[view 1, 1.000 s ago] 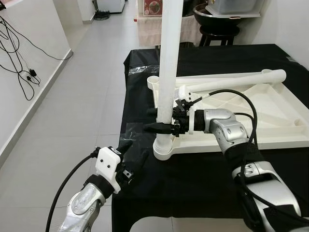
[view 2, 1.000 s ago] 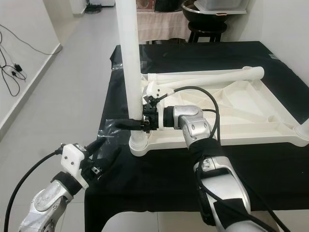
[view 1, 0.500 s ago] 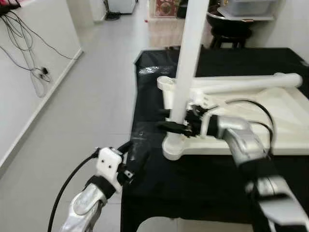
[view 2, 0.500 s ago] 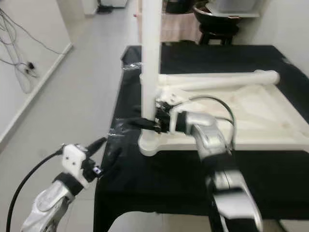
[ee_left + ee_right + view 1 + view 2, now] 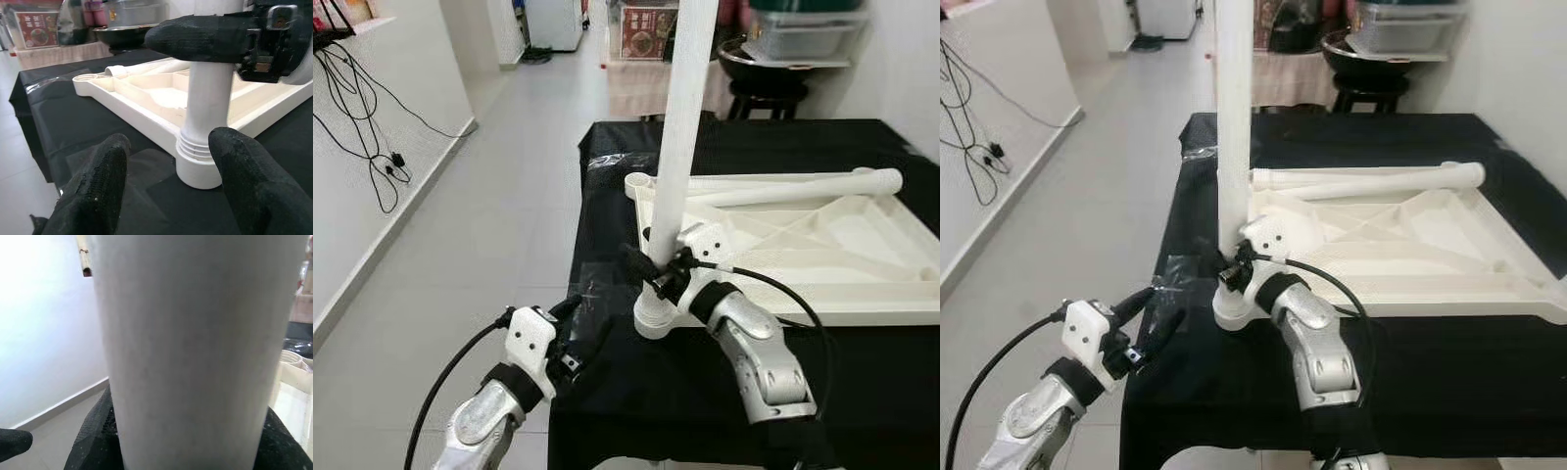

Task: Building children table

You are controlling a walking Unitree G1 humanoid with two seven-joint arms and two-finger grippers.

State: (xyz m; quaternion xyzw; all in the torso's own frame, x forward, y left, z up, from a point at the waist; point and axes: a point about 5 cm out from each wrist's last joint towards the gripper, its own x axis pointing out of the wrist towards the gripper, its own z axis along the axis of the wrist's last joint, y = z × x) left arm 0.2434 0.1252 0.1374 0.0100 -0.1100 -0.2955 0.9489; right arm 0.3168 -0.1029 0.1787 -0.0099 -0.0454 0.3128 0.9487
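Both arms are jointed silver metal. The left gripper (image 5: 576, 325) has a white blocky wrist housing, a looping black cable and long black textured fingers (image 5: 93, 196). The right gripper (image 5: 651, 274) shows similar white housing and black cable.

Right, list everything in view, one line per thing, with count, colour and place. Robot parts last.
Table top: one, white, lying upside down on the black cloth.
Upright leg: one, white, standing in the top's near corner socket.
Loose leg: one, white, lying across the far edge of the top.
Black cloth: one, covering the work table.
Stool: one, dark, behind the table, with a dark bowl on it.
Storage box: one, clear, on a shelf at the back.
Cables: several, black, on the white wall to the left.
Right gripper: one, silver arm, black fingers around the upright leg low down.
Left gripper: one, fingers open, at the table's near corner.
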